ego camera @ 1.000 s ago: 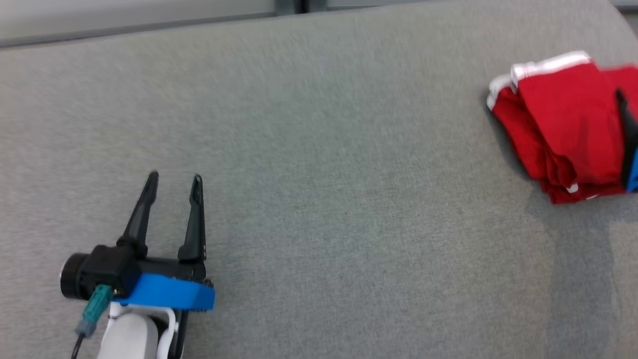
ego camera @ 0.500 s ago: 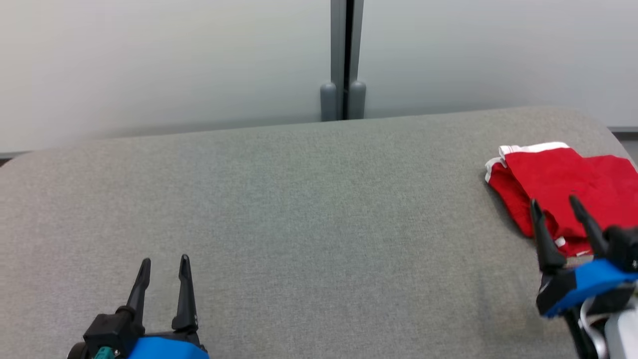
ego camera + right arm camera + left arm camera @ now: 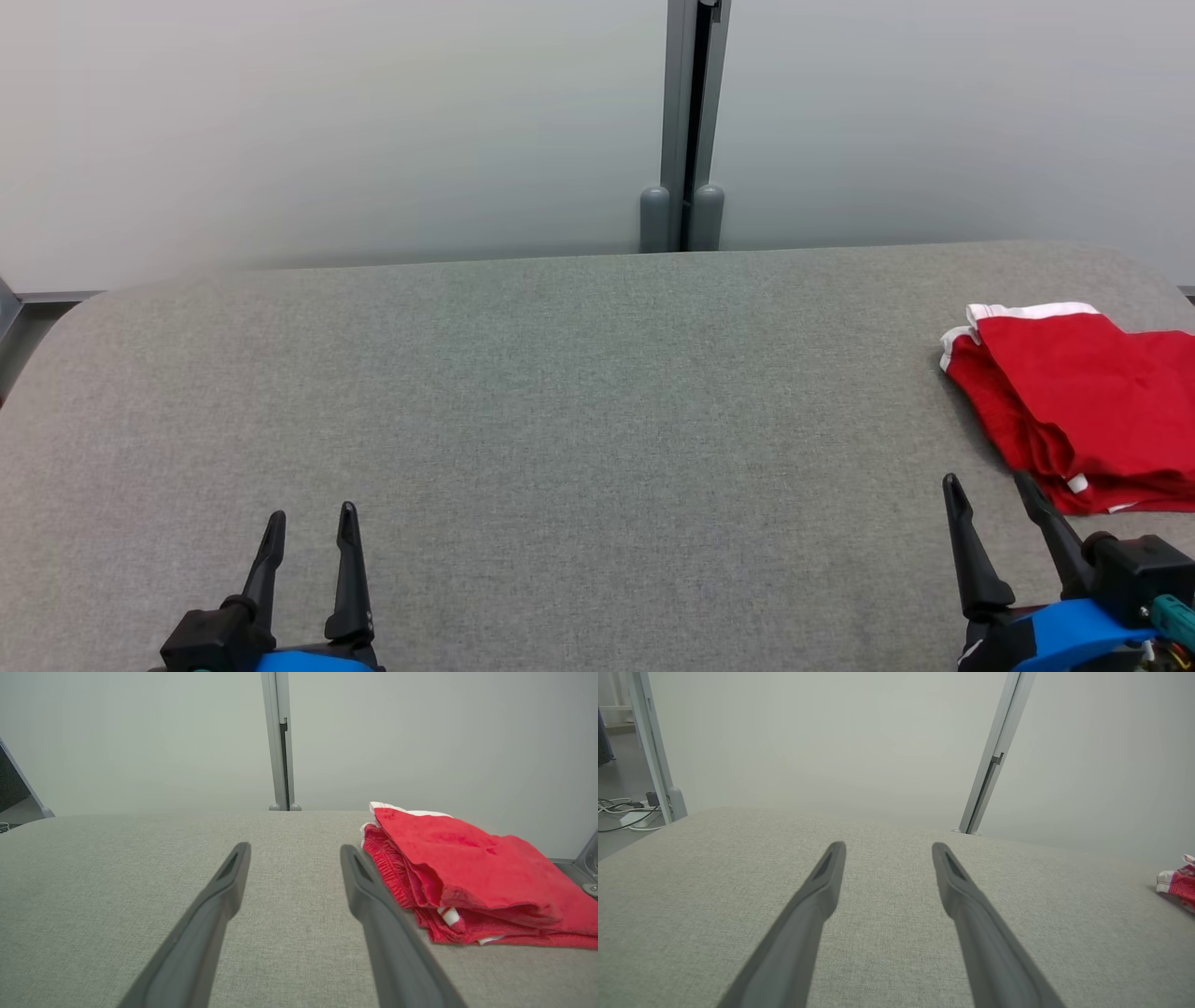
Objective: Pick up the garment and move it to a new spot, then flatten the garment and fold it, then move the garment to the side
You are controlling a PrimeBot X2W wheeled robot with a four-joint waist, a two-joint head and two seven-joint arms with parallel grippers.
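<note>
Head view: the folded garment (image 3: pixel 1083 401) is seen at the table's (image 3: pixel 560 420) right edge, apparently set aside. The left gripper (image 3: pixel 311 513) and right gripper (image 3: pixel 988 481) are held wide and empty.
Left wrist view: the garment is glimpsed far right.
Right wrist view: it lies near the fingers, untouched.

Left gripper (image 3: pixel 312 511) and right gripper (image 3: pixel 987 478): black and blue
Two long, tapered black fingers (image 3: pixel 350 579) are carried on each black base (image 3: pixel 1134 565); a blue band (image 3: pixel 1074 630) is wrapped beneath, and a teal connector (image 3: pixel 1172 611) is fitted at the right.
</note>
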